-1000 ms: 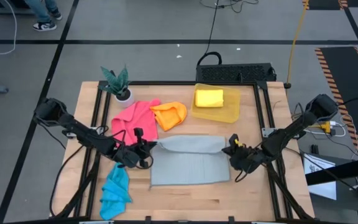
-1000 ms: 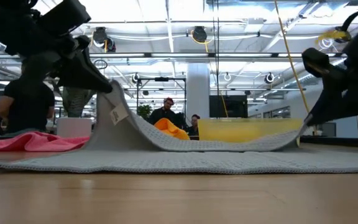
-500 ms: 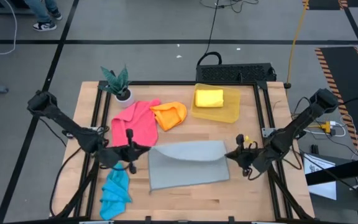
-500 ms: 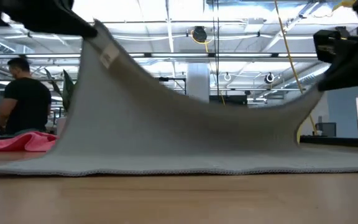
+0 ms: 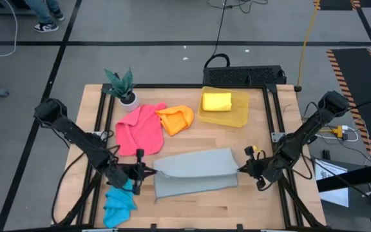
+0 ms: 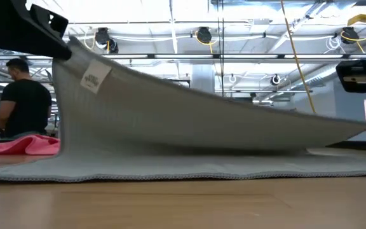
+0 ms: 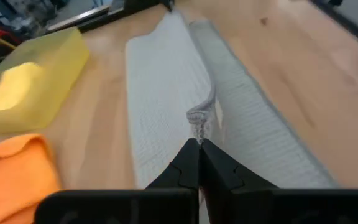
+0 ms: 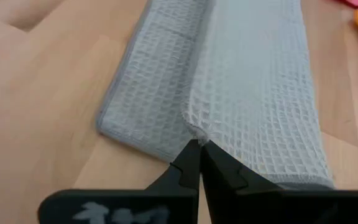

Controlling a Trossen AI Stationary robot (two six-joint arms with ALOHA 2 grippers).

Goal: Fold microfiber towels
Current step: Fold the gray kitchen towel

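The grey towel (image 5: 192, 171) lies mid-table, its near edge (image 6: 170, 173) flat on the wood and its far edge raised. My left gripper (image 5: 148, 171) is shut on the raised left corner, my right gripper (image 5: 241, 169) on the raised right corner. The pink towel (image 5: 140, 127) and orange towel (image 5: 176, 119) lie crumpled at the far left. The blue towel (image 5: 118, 200) is bunched at the near left. A yellow towel (image 5: 216, 101) rests folded in the yellow bin (image 5: 237, 116). My left gripper pinches the grey towel's raised left corner (image 7: 199, 126) between its fingertips (image 7: 188, 163), slanting down from the table's left. The corner with its label (image 6: 93, 77) is lifted high, and the cloth falls from it to the table. My right gripper pinches the raised right corner (image 8: 194, 129) at the fingertips (image 8: 190, 160), slanting down from the table's right. That corner is held lower than the left one. The lifted edge (image 6: 221, 102) runs nearly straight between the two holds.
A small potted plant (image 5: 122, 87) stands at the far left corner. Bare wood (image 5: 198, 209) lies between the grey towel and the near edge. People stand in the room behind the table (image 6: 21, 95).
Both grippers have carried the grey towel's far edge toward the table's near edge, staying shut. The lifted half has swung over the flat half. The near edge has stayed on the table.
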